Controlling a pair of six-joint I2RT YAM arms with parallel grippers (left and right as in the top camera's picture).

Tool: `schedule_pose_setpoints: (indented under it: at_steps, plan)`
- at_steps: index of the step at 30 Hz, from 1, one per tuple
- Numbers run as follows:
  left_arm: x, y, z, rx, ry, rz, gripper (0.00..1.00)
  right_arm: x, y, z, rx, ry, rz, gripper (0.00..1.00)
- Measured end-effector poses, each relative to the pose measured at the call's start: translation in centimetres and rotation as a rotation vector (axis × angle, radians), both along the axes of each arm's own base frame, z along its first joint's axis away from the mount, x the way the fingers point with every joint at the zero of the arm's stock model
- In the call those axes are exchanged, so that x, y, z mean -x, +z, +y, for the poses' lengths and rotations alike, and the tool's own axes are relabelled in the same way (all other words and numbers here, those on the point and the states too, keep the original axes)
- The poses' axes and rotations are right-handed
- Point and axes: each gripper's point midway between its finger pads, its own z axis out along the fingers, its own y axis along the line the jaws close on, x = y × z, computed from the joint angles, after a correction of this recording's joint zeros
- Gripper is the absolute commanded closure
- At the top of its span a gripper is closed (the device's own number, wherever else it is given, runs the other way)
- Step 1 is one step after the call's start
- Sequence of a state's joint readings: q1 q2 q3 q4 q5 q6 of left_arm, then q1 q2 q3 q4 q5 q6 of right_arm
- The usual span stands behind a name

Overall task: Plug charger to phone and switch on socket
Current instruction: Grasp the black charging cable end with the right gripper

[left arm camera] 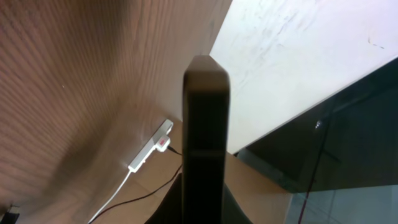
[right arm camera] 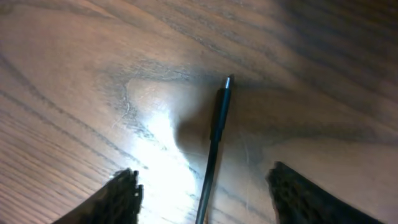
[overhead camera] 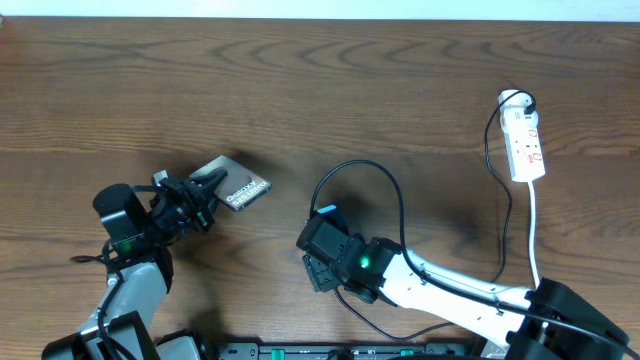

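Phone (overhead camera: 240, 187) is clamped in the left gripper (overhead camera: 205, 192), the charger (right arm camera: 219, 112) is left unplugged between the right gripper's (right arm camera: 202, 182) parted fingers, and the socket (overhead camera: 525, 145) at far right is not yet switched.

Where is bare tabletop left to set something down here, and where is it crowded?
Free: the broad far strip of table from beyond the phone across to the power strip; also a smaller gap between phone and cable loop. Crowded: the near right, where cable, white cord and right arm meet.
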State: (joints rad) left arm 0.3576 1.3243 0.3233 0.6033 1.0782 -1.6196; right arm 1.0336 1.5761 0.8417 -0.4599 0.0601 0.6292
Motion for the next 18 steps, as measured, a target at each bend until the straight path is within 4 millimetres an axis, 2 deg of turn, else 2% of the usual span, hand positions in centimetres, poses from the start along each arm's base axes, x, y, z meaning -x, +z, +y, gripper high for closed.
schedule_pose_setpoints:
  at_steps: [5, 11, 13, 16, 18]
  plan:
    - [0.2, 0.2, 0.2, 0.011, -0.005, -0.004, 0.93, 0.2, -1.6, -0.1, 0.024, -0.002, 0.039, 0.43]
    - [0.4, 0.3, 0.0, 0.021, -0.023, -0.008, 0.93, -0.6, -1.9, -0.5, 0.004, -0.036, 0.075, 0.51]
    - [0.4, 0.3, 0.0, 0.021, -0.024, -0.008, 0.92, -0.6, -2.3, -0.4, 0.0, -0.035, 0.091, 0.6]
    - [0.4, 0.3, 0.0, 0.022, -0.025, -0.008, 0.93, -0.4, -2.8, -0.5, 0.004, -0.031, 0.117, 0.63]
    - [0.4, 0.3, 0.0, 0.022, -0.025, -0.008, 0.93, -0.4, -2.7, -0.3, -0.008, -0.022, 0.124, 0.8]
